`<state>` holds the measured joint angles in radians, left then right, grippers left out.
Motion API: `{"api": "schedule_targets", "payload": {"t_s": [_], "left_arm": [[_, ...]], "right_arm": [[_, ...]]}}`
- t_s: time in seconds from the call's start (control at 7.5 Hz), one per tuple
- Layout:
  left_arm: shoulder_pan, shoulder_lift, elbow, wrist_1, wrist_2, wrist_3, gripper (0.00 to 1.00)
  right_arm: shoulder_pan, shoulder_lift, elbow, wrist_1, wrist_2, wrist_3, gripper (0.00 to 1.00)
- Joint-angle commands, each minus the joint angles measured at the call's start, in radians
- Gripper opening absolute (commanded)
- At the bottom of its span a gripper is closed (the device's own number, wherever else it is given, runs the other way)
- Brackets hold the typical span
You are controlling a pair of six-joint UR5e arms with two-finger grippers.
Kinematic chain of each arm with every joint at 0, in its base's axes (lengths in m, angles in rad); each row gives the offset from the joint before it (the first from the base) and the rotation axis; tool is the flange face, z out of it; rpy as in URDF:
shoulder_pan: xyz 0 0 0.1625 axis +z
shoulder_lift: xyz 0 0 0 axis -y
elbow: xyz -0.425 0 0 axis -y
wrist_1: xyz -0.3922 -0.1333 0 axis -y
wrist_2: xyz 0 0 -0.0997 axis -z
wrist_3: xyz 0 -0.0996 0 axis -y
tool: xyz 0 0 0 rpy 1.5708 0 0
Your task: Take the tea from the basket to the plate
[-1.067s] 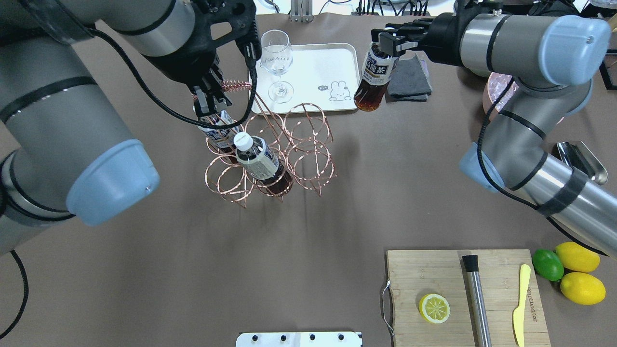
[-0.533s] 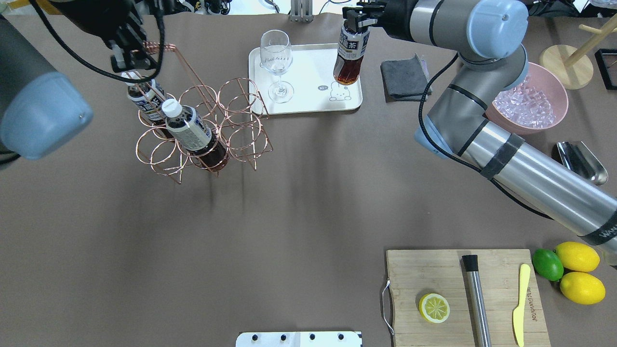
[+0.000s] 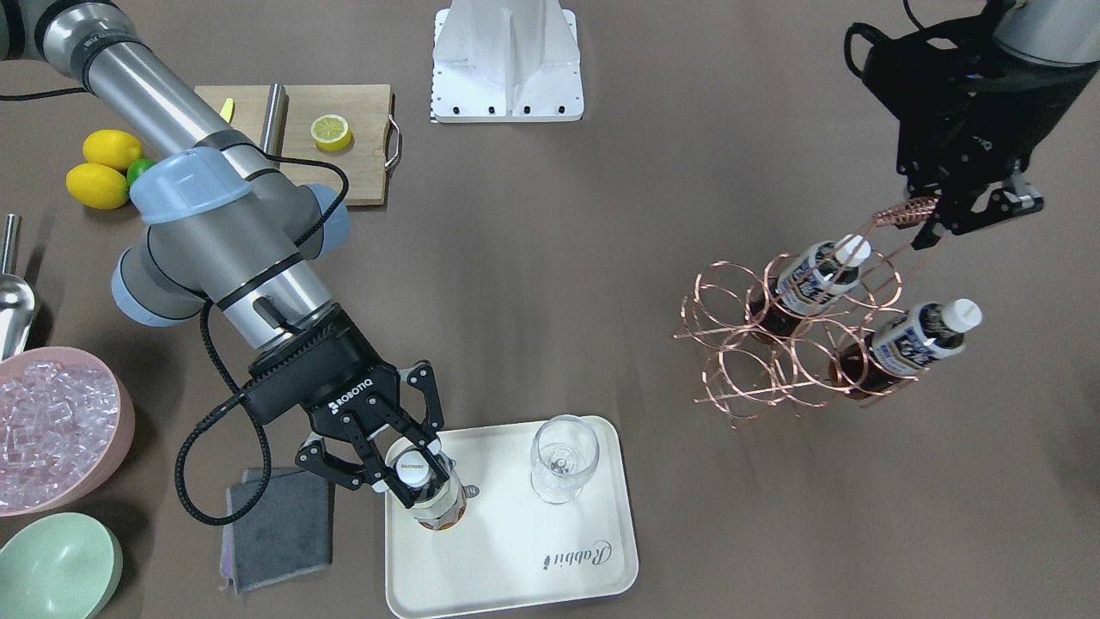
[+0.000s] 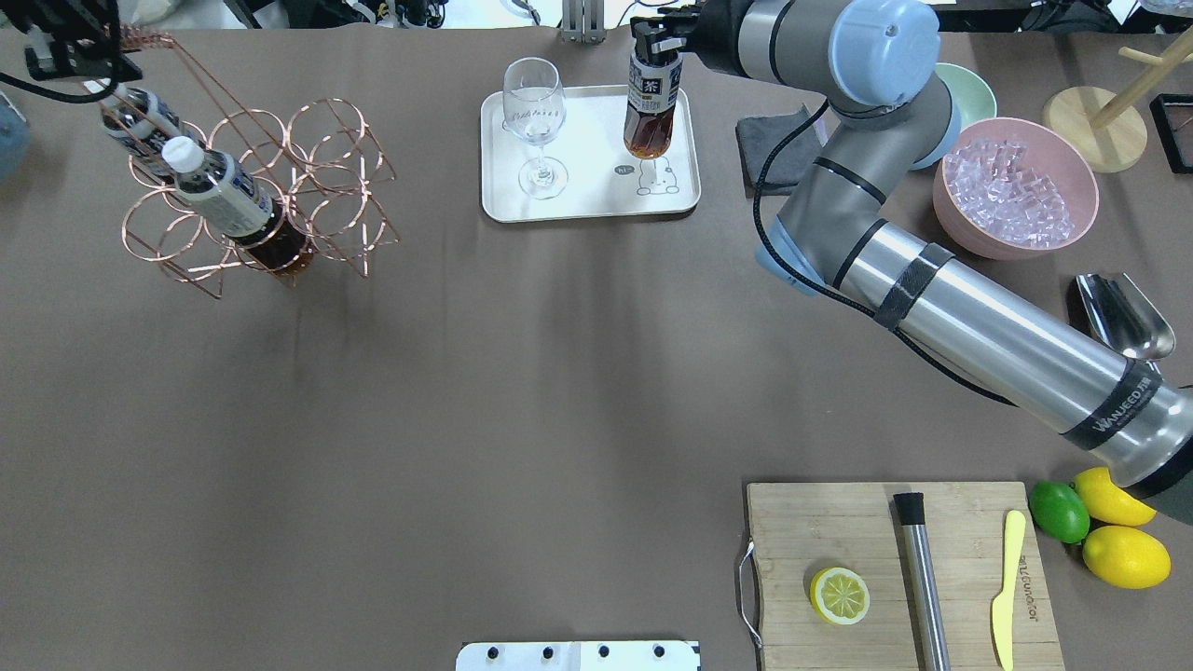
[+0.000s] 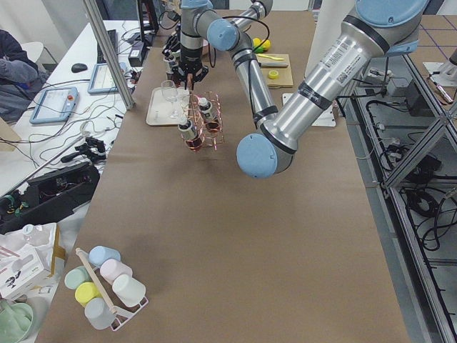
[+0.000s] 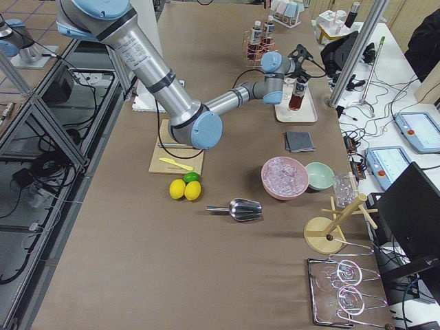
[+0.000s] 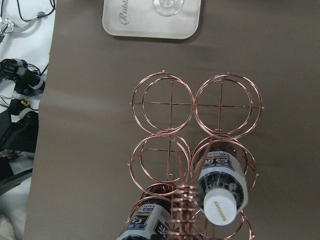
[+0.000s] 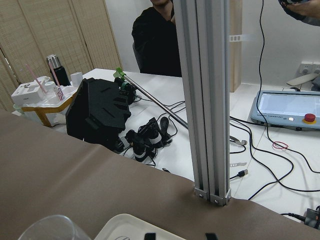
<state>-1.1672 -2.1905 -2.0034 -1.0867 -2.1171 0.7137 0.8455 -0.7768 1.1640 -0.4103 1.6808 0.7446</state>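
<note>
My right gripper (image 3: 412, 471) is shut on the neck of a tea bottle (image 3: 427, 496) and holds it upright over the cream plate (image 3: 516, 559), near the plate's corner by the grey cloth. It also shows in the overhead view (image 4: 654, 44), with the bottle (image 4: 650, 116) over the plate (image 4: 596, 200); I cannot tell if the bottle touches it. My left gripper (image 3: 941, 215) is shut on the coiled handle of the copper wire basket (image 3: 739, 344), at the table's far left (image 4: 317, 149). Two tea bottles (image 4: 228, 200) (image 4: 130, 107) lie tilted in its cells.
A stemmed glass (image 4: 534, 121) stands on the plate. A grey cloth (image 4: 774, 140), green bowl (image 4: 969, 93) and pink ice bowl (image 4: 1016, 186) lie to the plate's right. A metal scoop (image 4: 1118, 312), cutting board (image 4: 839, 531) and lemons (image 4: 1118, 522) sit nearer the robot.
My left gripper has carried the basket with its two bottles far to the left. My right gripper has moved the tea bottle left, from beside the plate to over it, now more upright.
</note>
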Motion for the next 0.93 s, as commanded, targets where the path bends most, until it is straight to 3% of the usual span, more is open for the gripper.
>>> {"api": "schedule_targets", "payload": {"t_s": [0.0, 0.8], "left_arm": [[-0.093, 0.078, 0.000, 0.001, 0.000, 0.134, 0.00], [-0.213, 0.213, -0.002, 0.001, 0.012, 0.336, 0.00]], "right_arm": [[-0.032, 0.014, -0.049, 0.033, -0.042, -0.004, 0.00], [-0.043, 0.011, -0.070, 0.071, -0.044, -0.002, 0.00]]}}
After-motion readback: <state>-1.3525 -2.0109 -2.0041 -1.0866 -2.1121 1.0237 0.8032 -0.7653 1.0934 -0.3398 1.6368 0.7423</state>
